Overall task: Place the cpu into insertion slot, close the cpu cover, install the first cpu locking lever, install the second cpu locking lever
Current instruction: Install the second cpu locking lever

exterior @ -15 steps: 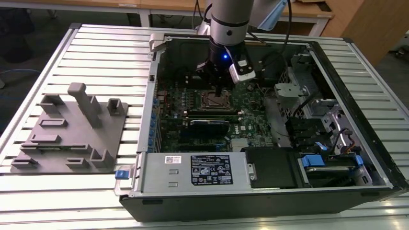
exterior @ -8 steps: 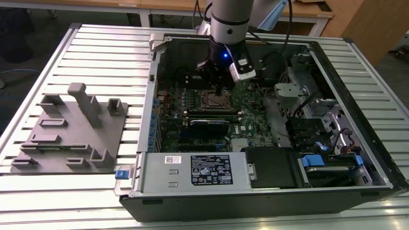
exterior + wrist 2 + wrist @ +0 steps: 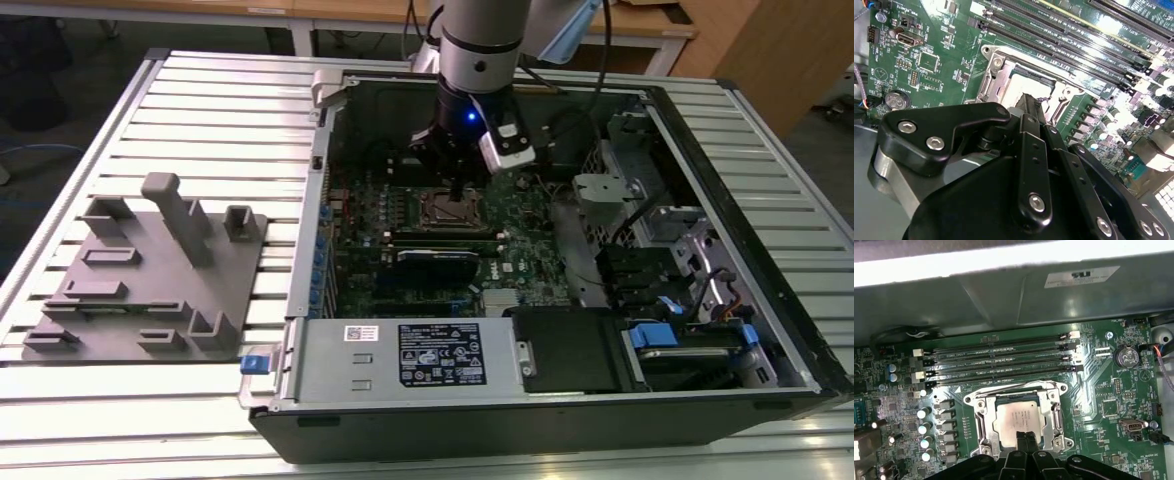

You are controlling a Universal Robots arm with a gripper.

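The cpu lies flat in the insertion slot on the green motherboard, its silvery top facing up. The cpu cover, a silvery metal frame, lies down around the chip. My gripper is shut with nothing between its fingers, and its tips hang just above the chip's near edge. In the second wrist view the gripper points at the cpu and hides part of the insertion slot. In the exterior view the gripper stands upright over the insertion slot inside the open computer case.
Long black memory slots run beside the socket, with a coin battery off to one side. The case walls ring the board, and a power supply sits at the front. A grey fixture board lies at the exterior view's left.
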